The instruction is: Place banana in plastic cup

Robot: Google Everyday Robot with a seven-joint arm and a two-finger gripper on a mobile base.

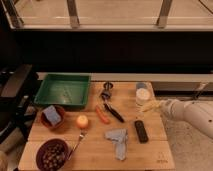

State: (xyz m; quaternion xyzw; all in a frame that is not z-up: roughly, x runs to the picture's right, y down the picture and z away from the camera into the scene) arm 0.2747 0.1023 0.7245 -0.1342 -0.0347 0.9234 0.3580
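Near edge of the wooden table (95, 150): dark brown bowl of nuts (52, 155) with metal fork (76, 144) beside it, grey cloth (118, 140), black rectangular remote (141, 131). Mid table: brown bowl holding blue sponge (51, 116), round yellow-orange fruit (82, 121), orange carrot (102, 114). White-armed gripper (156, 106) reaches in from the right, jaws clamped on the pale yellow curved banana (149, 106), which sits just beside the translucent whitish plastic cup (143, 96), at its right side, not inside. Far left: green rectangular plastic tray (64, 91)
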